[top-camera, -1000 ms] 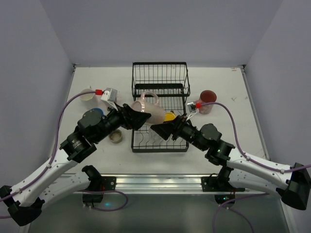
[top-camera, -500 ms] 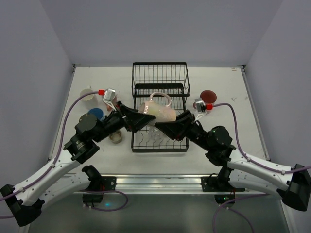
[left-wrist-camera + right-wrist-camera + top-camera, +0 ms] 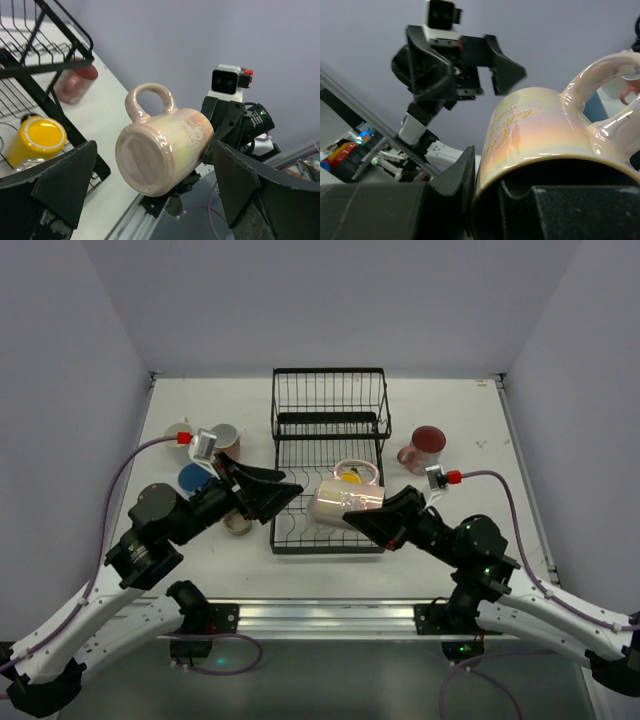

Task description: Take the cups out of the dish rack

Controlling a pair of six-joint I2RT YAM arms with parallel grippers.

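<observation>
Arm angled leftward, the right gripper (image 3: pixel 355 515) is pinching the rim of a pink mug (image 3: pixel 333 502), sideways above the dish rack's (image 3: pixel 330 400) front; the left gripper (image 3: pixel 285 500) is hanging spread wide beside it.

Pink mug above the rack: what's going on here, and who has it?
The right end effector grips the pink mug by its rim, with one finger inside, and holds it on its side above the front of the dish rack. The left end effector hangs open just left of the mug, touching nothing. A yellow cup sits in the rack, and a dark red cup stands on the table to the right.
</observation>
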